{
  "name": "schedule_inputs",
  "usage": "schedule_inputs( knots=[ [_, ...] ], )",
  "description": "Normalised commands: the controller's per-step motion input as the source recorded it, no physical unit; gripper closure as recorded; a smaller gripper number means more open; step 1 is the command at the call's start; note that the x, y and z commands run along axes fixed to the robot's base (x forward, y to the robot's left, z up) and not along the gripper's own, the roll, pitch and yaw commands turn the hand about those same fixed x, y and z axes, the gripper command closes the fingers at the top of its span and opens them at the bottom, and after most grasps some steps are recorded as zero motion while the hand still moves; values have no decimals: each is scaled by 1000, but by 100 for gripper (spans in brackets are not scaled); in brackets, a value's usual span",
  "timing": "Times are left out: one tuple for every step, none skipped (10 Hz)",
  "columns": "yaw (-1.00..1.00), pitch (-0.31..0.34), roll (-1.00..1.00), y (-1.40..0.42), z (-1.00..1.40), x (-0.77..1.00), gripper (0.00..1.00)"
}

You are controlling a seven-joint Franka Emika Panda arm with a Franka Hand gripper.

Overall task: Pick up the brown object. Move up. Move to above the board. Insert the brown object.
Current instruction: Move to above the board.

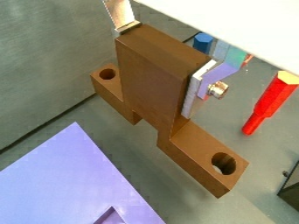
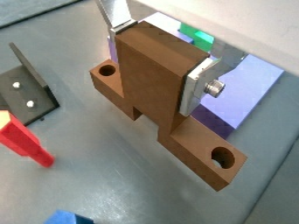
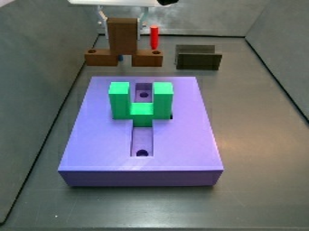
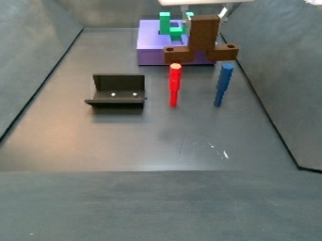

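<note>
The hand (image 1: 158,66) is seen clamped on the upright block of the brown object (image 1: 163,96), with one silver finger (image 1: 205,85) pressed flat against one side of the block and the other finger (image 1: 119,15) against the opposite side. The same grip is shown in both wrist views, the brown object (image 2: 158,96) being held with its long flat bar level and a round hole visible near each end of the bar.

In a side view the brown object (image 3: 122,47) is found beyond the far edge of the board (image 3: 145,135), between the board and the back wall; its bar hangs clear above the worktop (image 3: 259,135). On the board a green U-shaped block (image 3: 140,99) is seen astride the central groove.

In a side view the brown object (image 4: 201,42) is held up just in front of the board (image 4: 153,45), with a red post (image 4: 175,86) and a blue post (image 4: 224,84) standing upright on the worktop near it. The fixture (image 4: 117,91) stands well apart from these.
</note>
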Motion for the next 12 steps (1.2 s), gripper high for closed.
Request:
schedule_inputs(
  knots=[
    [-5, 10, 1, 3, 1400, -14, 100],
    [-1, 13, -4, 5, 1400, -55, 100],
    [0, 10, -12, -1, 1400, -12, 100],
    [0, 76, -14, -8, 1400, 64, 100],
    [-1, 97, -13, -2, 721, 34, 100],
    [-311, 145, 99, -1400, 324, 581, 100],
    [-277, 149, 122, -1400, 217, 584, 100],
    [-148, 205, 130, -1400, 189, 647, 100],
    [-77, 211, 58, -1400, 226, 717, 100],
    [-34, 176, 57, -988, 176, 490, 100],
    [-8, 144, 66, -463, 86, 263, 100],
    [-2, 92, 25, -238, 63, 149, 100]
  ],
)
